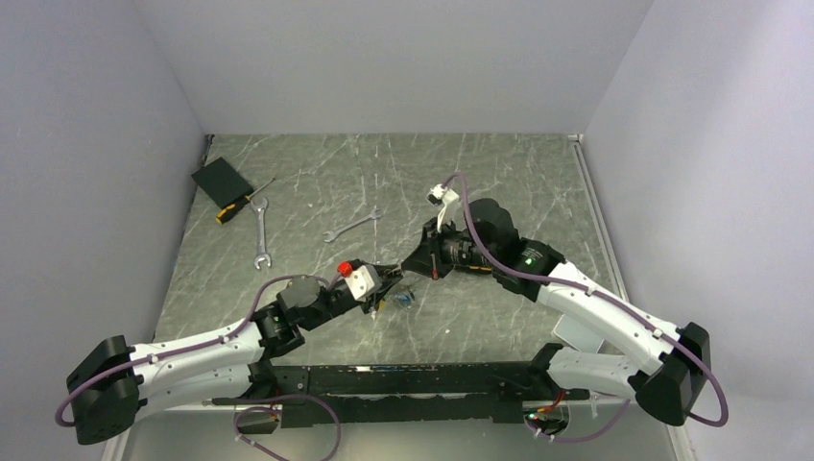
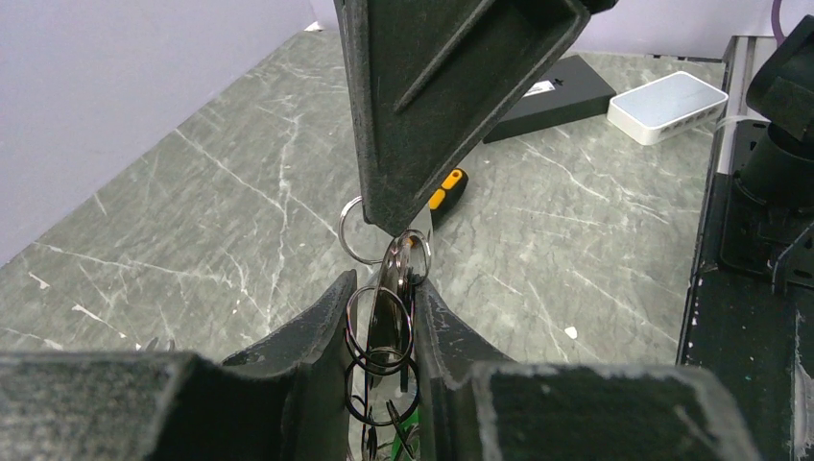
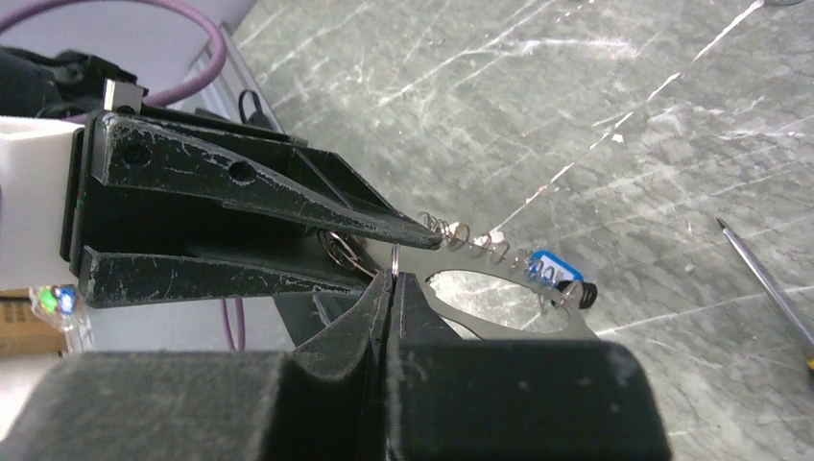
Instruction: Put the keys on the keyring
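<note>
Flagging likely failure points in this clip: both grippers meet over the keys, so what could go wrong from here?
1. The right gripper pinches the thin keyring only at its fingertips; the wire could slip out.
2. The left gripper, clamped on the keys, sits right against the right fingers; a small move may knock them together.
3. The blue-headed key lies outside either grip and might snag.

No legible text or markings
</note>
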Controlling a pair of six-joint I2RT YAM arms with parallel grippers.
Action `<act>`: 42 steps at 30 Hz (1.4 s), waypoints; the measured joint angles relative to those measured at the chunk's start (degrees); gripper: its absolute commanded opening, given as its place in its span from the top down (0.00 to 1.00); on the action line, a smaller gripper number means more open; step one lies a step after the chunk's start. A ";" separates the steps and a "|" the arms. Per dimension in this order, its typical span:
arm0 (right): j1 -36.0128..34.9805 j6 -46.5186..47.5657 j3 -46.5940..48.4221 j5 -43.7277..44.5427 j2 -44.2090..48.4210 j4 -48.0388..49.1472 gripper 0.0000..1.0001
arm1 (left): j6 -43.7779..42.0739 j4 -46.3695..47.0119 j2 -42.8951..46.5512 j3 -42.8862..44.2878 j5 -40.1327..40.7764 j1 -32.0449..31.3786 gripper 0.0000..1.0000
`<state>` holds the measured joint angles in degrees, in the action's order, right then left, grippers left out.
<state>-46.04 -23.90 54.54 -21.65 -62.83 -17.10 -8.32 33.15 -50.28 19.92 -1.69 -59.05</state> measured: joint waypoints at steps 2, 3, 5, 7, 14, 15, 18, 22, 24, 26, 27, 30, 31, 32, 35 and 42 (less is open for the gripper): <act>0.00 2.01 1.46 -0.81 -0.85 -2.47 1.00 | -0.02 -0.50 0.04 0.00 -0.33 0.00 1.00; 0.00 2.75 2.01 -1.11 -1.09 -3.41 1.00 | -0.02 -0.79 0.09 0.00 -0.46 0.00 1.00; 0.00 4.42 3.19 -1.64 -1.66 -5.51 1.00 | -0.04 -1.16 0.22 0.00 -0.63 0.00 1.00; 0.00 5.68 4.07 -2.05 -2.12 -7.19 1.00 | -0.07 -1.33 0.22 0.00 -0.68 0.00 1.00; 0.11 9.20 5.64 -4.15 -3.17 -10.40 1.00 | -0.11 -1.57 -0.07 0.00 -1.70 -0.02 1.00; 0.15 9.73 5.86 -4.48 -3.50 -10.80 1.00 | -0.11 -1.60 -0.28 0.00 -1.88 -0.02 1.00; 0.33 10.91 6.29 -5.46 -4.70 -12.02 1.00 | -0.15 -1.77 -1.20 0.00 -2.27 -0.02 1.00; 0.50 11.93 6.29 -6.38 -6.25 -13.38 1.00 | -0.17 -2.69 -2.43 0.00 -3.15 -0.02 1.00; 0.50 12.33 6.34 -6.47 -6.75 -13.90 1.00 | -0.17 -3.04 -2.84 0.02 -3.45 -0.02 1.00; 0.52 12.74 6.60 -6.49 -7.06 -14.69 1.00 | -0.17 -3.26 -3.06 0.02 -3.67 -0.02 1.00; 0.52 12.98 6.75 -6.47 -7.10 -15.04 0.97 | -0.17 -3.30 -3.08 0.02 -3.78 -0.02 1.00; 0.48 13.25 7.58 -6.43 -7.32 -16.33 0.76 | -0.20 -3.43 -3.08 0.13 -4.11 -0.02 1.00; 0.46 13.27 7.67 -6.45 -7.32 -16.57 0.68 | -0.22 -3.43 -3.08 0.20 -4.07 -0.02 1.00; 0.44 13.27 7.72 -6.47 -7.32 -17.00 0.63 | -0.24 -3.43 -3.08 0.35 -4.02 -0.02 1.00; 0.26 12.92 7.69 -6.32 -7.10 -17.55 0.58 | -0.24 -3.28 -3.08 0.63 -3.89 0.00 1.00; 0.17 11.72 7.50 -5.86 -3.72 -16.65 0.58 | -0.22 -2.99 -3.06 0.63 -3.87 0.00 1.00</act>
<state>-45.87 -12.19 62.04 -27.51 -66.54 -33.76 -8.54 30.15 -53.34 20.56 -5.56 -59.05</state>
